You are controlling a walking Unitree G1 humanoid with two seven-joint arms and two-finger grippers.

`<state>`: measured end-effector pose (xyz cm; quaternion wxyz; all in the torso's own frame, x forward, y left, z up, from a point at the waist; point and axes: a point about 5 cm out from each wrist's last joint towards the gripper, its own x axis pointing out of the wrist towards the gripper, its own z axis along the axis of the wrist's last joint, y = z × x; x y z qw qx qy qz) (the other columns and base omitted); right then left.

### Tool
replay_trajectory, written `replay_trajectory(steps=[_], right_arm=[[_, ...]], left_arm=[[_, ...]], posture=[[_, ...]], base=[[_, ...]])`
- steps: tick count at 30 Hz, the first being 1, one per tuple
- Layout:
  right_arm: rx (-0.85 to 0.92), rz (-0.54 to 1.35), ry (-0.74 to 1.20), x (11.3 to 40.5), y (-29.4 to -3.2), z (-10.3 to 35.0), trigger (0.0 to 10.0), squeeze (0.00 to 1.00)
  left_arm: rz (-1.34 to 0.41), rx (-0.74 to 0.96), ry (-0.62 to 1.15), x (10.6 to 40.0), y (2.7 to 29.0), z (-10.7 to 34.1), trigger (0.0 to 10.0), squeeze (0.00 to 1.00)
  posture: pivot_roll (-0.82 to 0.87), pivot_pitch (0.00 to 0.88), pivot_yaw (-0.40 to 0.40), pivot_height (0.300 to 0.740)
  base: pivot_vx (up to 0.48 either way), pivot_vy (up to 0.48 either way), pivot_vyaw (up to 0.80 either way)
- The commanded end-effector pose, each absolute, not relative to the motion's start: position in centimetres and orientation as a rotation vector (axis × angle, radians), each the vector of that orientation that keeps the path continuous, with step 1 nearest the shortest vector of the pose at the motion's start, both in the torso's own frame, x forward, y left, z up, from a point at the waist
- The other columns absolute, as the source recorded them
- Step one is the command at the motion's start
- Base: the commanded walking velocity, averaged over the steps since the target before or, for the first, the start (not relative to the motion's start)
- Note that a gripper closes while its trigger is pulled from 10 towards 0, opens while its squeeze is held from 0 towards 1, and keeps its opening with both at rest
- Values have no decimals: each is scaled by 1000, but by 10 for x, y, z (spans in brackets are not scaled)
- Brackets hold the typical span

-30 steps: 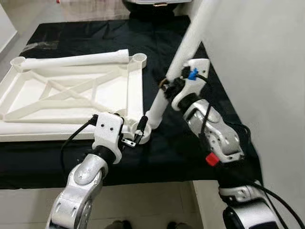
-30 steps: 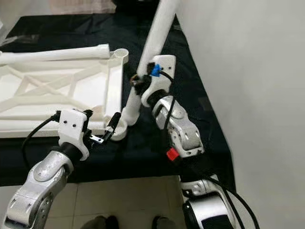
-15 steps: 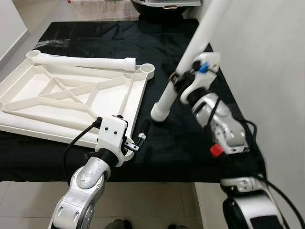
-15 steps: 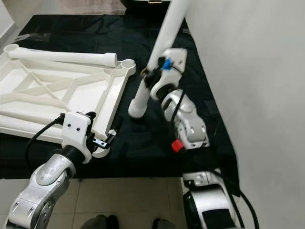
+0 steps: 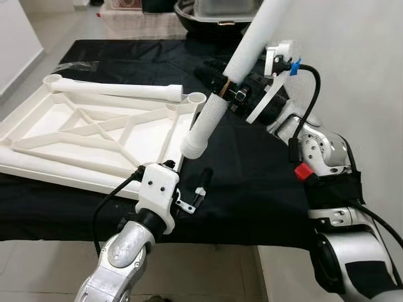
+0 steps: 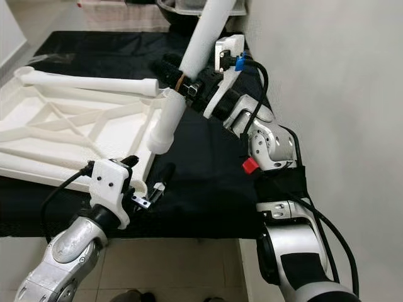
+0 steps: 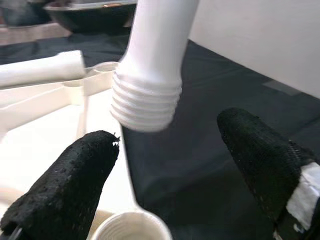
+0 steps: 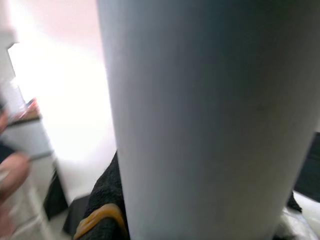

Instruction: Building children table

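Note:
The white table top lies upside down on a black cloth, ribs showing. One white leg lies along its far edge. My right gripper is shut on a second white leg, held tilted in the air. That leg's threaded end hovers just above and right of the table top's near right corner. My left gripper is open at that corner. In the left wrist view the round corner socket sits low between the fingers, with the threaded end above it.
A dark bowl and a clear container stand at the table's far end. A white wall runs close along the right side. The cloth-covered table ends just before me, with tiled floor below.
My right gripper lifted the leg off the cloth and swung its threaded end left toward the near corner. The left gripper stays at that corner. The camera shifted.

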<state>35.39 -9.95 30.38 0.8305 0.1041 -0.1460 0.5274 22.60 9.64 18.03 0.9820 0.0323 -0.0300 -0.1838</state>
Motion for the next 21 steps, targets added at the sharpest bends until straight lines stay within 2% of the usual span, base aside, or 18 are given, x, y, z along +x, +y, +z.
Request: replay_trajectory(steps=[1,7,12,16,21], right_arm=[[202,1135,-336,354,-94,309,10000,0],[150,1079,-336,360,-86,302,10000,0],[231,948,-343,369,-88,304,10000,0],[209,896,-330,375,-92,300,10000,0],[192,877,-320,378,-94,295,10000,0]], left_arm=[[-351,62,-77,222,97,184,10000,0],[-308,56,-85,221,101,184,10000,0],[-256,48,-102,224,106,187,10000,0],[-229,44,-102,226,109,187,10000,0],[-228,49,-99,226,109,187,10000,0]], posture=[[129,43,-41,740],[129,28,-42,740],[124,9,-45,740],[121,8,-44,740],[118,9,-45,740]], base=[[0,0,0],[0,0,0],[0,0,0],[0,0,0],[0,371,0]])
